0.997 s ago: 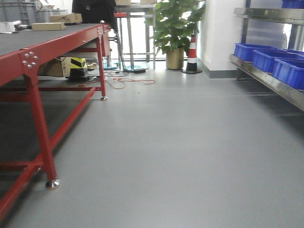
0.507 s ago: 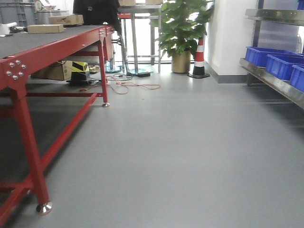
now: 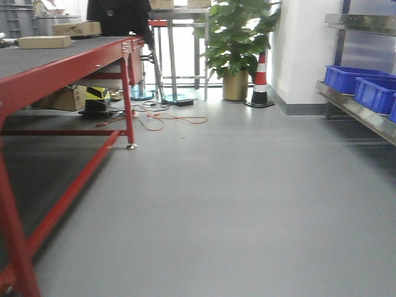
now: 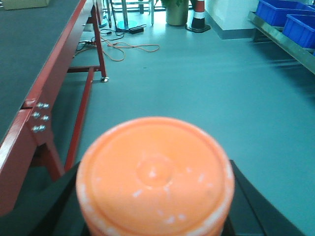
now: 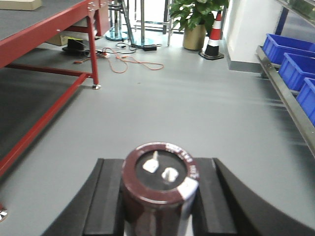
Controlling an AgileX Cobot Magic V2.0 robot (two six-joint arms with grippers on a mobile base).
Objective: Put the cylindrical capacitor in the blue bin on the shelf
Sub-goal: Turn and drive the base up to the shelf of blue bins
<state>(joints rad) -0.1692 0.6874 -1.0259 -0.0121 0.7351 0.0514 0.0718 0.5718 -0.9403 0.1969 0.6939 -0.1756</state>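
An orange cylinder seen end-on fills the lower left wrist view, and my left gripper [image 4: 155, 201] is shut on it with a black finger on each side. My right gripper [image 5: 160, 199] is shut on the cylindrical capacitor, a dark maroon cylinder [image 5: 160, 174] with two metal terminals and a white stripe. The steel shelf [image 3: 362, 114] runs along the right wall and carries blue bins [image 3: 349, 77]. The shelf [image 5: 283, 93] and bins [image 5: 285, 46] also show in the right wrist view. Both grippers are over grey floor, well short of the shelf.
A long red-framed table [image 3: 68, 62] with cardboard boxes [image 3: 43, 41] lines the left side. Ahead stand a potted plant [image 3: 235, 43], a striped traffic cone [image 3: 260, 80] and metal stools. An orange cable [image 3: 167, 117] lies on the floor. Grey floor [image 3: 235, 204] stretches between table and shelf.
The front view has moved forward down the aisle. The red table's near leg has slid toward the lower left, and the shelf with its bins has shifted toward the right edge.
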